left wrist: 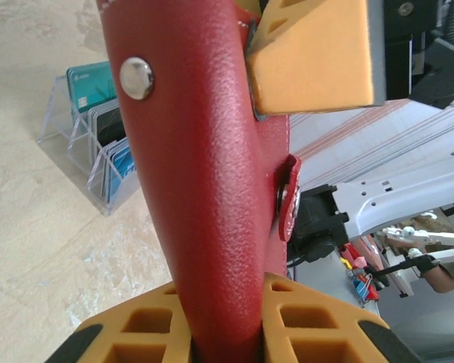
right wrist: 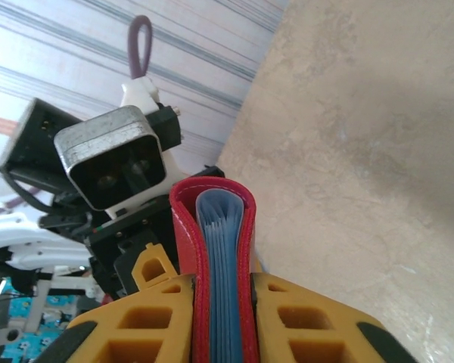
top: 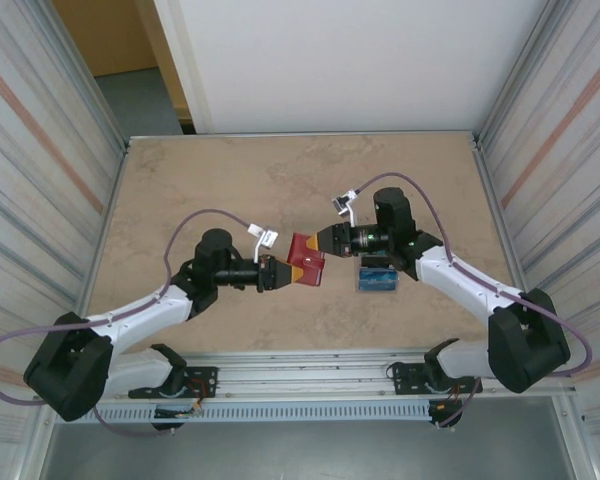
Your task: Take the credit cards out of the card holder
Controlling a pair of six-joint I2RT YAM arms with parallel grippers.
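Top external shows the left fingers (top: pixel 278 274) and right fingers (top: pixel 330 240) meeting over the middle of the tabletop (top: pixel 230 180), both closed on the red card holder (top: pixel 302 248) held between them. Left wrist shows its own yellow fingers (left wrist: pixel 136 333) pinched narrow around the holder's red cover, with a right finger pressed against its far end beside the snap tab (left wrist: pixel 290 198). Right wrist shows yellow fingers (right wrist: pixel 136 325) touching both red covers, grey-blue pockets sandwiched inside. Teal and blue credit cards (left wrist: pixel 91 83) stand in a clear rack (left wrist: pixel 60 113) on the tabletop, just right of the holder.
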